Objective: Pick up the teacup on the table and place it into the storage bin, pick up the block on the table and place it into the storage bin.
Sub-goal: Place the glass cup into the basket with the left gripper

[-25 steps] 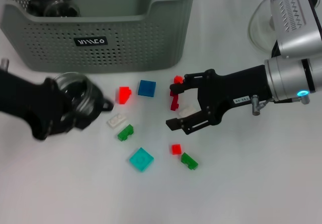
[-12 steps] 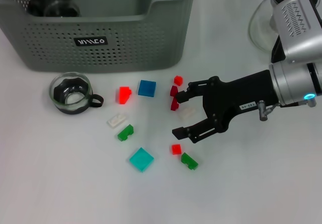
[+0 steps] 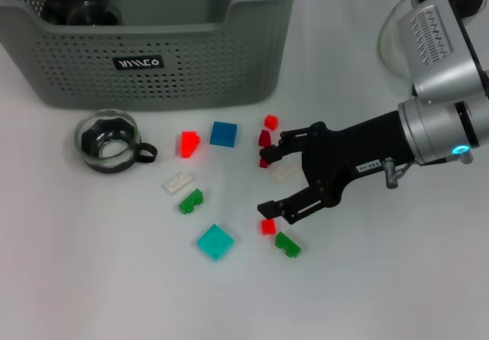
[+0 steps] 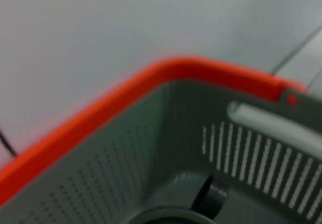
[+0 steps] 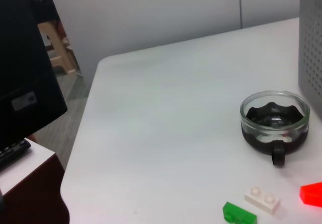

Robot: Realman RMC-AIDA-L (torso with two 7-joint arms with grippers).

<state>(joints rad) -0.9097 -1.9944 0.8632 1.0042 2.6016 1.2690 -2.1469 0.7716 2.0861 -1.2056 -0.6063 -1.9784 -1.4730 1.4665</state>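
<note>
We reach our right arm in low over the table [image 3: 114,294], its black right gripper [image 3: 269,178] spread wide, one finger above the other. Our left gripper is out of sight.

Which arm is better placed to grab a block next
Likely the right. The right gripper hangs open over the blocks, straddling the white block. The left gripper is out of the head view, near the storage bin.

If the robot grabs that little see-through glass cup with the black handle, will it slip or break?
The small clear glass teacup with a black handle looks smooth and rounded, so it may slip in the jaws. Being glass, it could probably crack if dropped. It stands upright on a wide base on the white table, so a gentle push would likely slide it, not tip it.
</note>
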